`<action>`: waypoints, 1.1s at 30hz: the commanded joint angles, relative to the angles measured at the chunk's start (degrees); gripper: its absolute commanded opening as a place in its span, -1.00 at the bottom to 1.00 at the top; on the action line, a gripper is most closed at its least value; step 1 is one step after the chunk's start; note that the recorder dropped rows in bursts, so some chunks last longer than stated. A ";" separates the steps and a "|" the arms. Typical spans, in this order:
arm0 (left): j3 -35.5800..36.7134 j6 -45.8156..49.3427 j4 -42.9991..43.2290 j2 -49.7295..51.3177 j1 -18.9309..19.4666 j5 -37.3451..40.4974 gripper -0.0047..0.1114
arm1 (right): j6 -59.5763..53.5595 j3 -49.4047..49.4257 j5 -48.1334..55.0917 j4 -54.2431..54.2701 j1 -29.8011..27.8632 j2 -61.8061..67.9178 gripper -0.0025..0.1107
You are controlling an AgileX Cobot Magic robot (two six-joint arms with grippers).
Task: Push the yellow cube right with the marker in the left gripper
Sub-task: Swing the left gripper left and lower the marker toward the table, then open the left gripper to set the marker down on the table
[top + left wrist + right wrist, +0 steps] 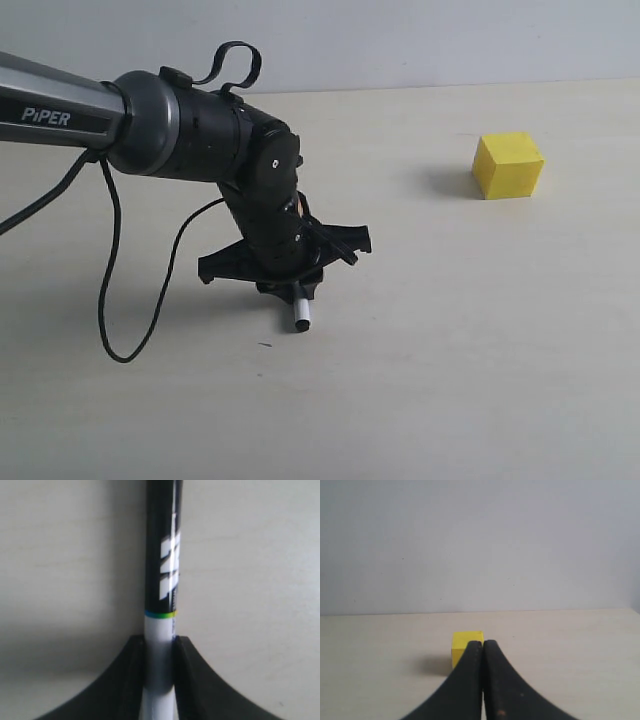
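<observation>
The yellow cube (509,165) sits on the pale table at the far right, well apart from the left arm. My left gripper (292,290) points down at the table left of centre, shut on the marker (300,316), whose short white end with a dark tip pokes out just above the surface. In the left wrist view the black jaws of the left gripper (159,642) clamp the white barrel, and the marker (161,555) runs on black with white lettering. My right gripper (483,644) is shut and empty; the yellow cube (464,641) lies beyond its tips, partly hidden.
The wide pale table (450,380) is bounded by a plain wall at the back. A black cable (108,300) hangs from the left arm and droops to the table at the left. A dark grey arm link lettered "PiPER" (50,112) enters from the left edge.
</observation>
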 commanded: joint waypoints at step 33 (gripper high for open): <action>0.08 5.14 -0.26 -5.82 0.32 -0.92 -0.25 | 0.02 0.27 -0.33 -0.10 -0.31 -0.38 -0.96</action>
